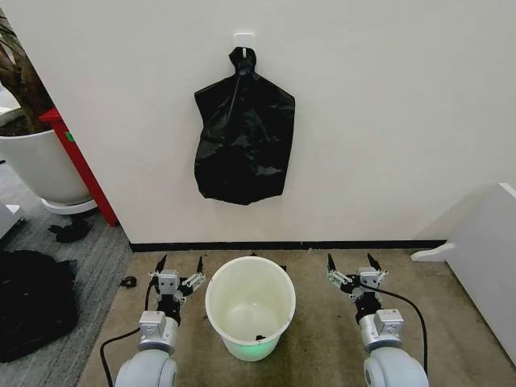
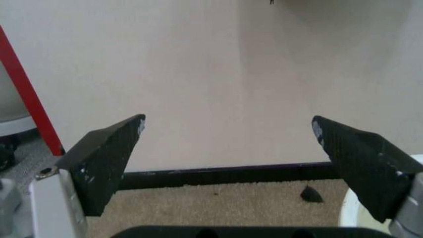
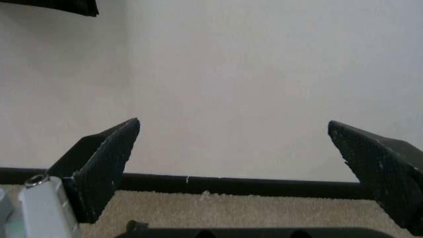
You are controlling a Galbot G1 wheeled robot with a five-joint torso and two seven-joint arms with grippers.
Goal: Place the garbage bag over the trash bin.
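The garbage bag (image 1: 244, 141) hangs on the wall above the trash bin (image 1: 250, 310), flanked by the left hand (image 1: 180, 266) and right hand (image 1: 355, 263), both spread apart.

Beige carpet floor (image 1: 322, 339) running up to black baseboard (image 1: 339, 244) along wall. White bin (image 1: 249, 306) standing upright on carpet, near baseboard, mid-floor. Small dark scrap (image 2: 311, 194) on carpet just beside bin, close to baseboard. Grey carpet strip (image 1: 97, 266) at left edge, carrying dark lumpy heap (image 1: 31, 300) and big white plant pot (image 1: 40, 165).
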